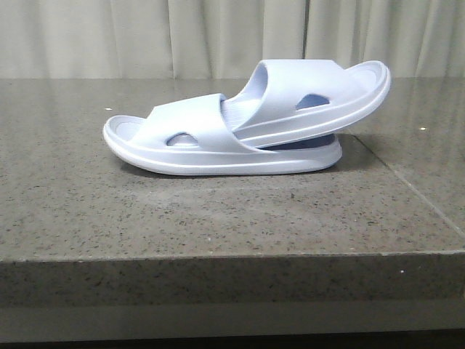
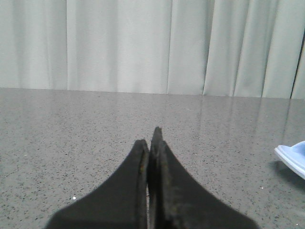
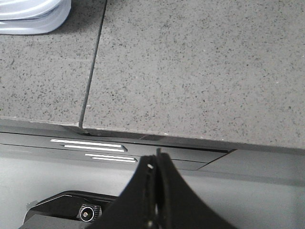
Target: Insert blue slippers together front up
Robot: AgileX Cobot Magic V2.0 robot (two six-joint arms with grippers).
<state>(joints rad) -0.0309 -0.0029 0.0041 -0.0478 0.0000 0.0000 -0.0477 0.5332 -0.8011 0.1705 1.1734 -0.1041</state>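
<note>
Slippers: the blue slippers (image 1: 240, 123) are sitting on the table (image 1: 218, 218), one pushed under the other's strap.
Upper slipper: the upper slipper (image 1: 312, 98) is leaning on the lower slipper (image 1: 189, 145), heel sticking up past it.
Risk: the upper slipper is probably going to slide out if bumped, because it is tilting.
Left gripper (image 2: 151, 143): it is pressing its fingers together, holding nothing, well away from the slippers.
Right gripper (image 3: 157, 164): it is closing on nothing, near the table edge.
Containers: none are showing.

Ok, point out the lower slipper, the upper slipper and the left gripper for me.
Lower slipper (image 1: 190, 116): front view, on its wide strap.
Upper slipper (image 1: 287, 83): front view, on its strap.
Left gripper (image 2: 151, 140): left wrist view, between its closed fingertips.
</note>
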